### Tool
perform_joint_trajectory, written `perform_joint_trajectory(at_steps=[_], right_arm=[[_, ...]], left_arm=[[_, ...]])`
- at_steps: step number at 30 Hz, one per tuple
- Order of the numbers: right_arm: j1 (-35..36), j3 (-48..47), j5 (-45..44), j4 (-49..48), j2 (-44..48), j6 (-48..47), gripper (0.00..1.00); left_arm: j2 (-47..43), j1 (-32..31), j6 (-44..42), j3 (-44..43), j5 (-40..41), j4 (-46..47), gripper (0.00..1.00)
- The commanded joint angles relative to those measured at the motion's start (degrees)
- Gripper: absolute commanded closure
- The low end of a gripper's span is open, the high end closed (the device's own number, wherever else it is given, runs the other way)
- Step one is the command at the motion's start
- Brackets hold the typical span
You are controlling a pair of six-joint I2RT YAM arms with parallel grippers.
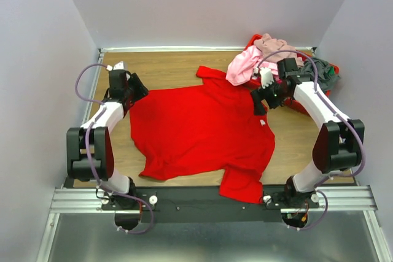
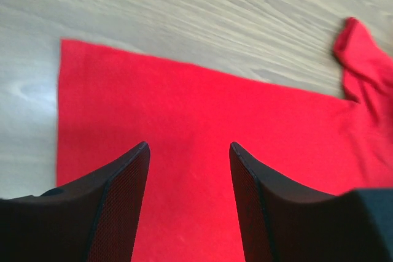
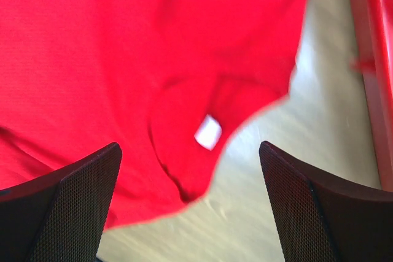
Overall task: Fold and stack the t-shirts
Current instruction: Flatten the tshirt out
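T-shirt (image 1: 202, 130), red, spread on table (image 1: 166, 69) | left hand (image 2: 187, 148) parted, empty | right hand (image 3: 189, 145) parted, empty

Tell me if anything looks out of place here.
The red shirt lies crooked, one sleeve over the table's near edge. The pink shirt spills out of the tray at the far right.

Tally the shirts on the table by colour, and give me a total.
red t-shirt: 1
pink shirt: 1
mauve-beige shirt: 1
grey shirt: 1
Total: 4 visible; the three bunched together may hide more.
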State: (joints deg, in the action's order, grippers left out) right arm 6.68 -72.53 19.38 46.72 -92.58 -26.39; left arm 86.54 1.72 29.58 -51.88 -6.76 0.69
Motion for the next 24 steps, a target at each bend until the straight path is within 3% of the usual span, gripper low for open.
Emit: perform_joint_trajectory(at_steps=[1, 5, 9, 16, 22, 24], right_arm=[[-0.2, 1.8, 9.5, -5.7, 1.3, 0.9, 0.0], [-0.3, 6.2, 11.0, -15.8, 5.7, 5.5, 0.0], [-0.4, 6.9, 22.2, -15.3, 2.6, 7.2, 0.0], [-0.4, 9.3, 21.8, -15.4, 6.5, 5.9, 0.0], [-0.3, 10.4, 21.5, -15.4, 6.9, 5.8, 0.0], [-0.3, 10.5, 21.8, -15.3, 6.9, 5.7, 0.0]], left_arm=[[3.3, 2.1, -5.9, -4.3, 2.0, 0.3, 0.37], [8.6, 4.7, -9.4, -8.2, 5.6, -0.3, 0.37], [14.6, 5.6, -13.0, -13.9, 9.6, -3.6, 0.38], [23.1, 5.6, -16.7, -20.0, 7.9, -8.9, 0.45], [26.8, 5.5, -17.1, -20.6, 9.0, -11.7, 0.54], [28.6, 5.5, -17.0, -22.0, 10.6, -13.2, 0.66]])
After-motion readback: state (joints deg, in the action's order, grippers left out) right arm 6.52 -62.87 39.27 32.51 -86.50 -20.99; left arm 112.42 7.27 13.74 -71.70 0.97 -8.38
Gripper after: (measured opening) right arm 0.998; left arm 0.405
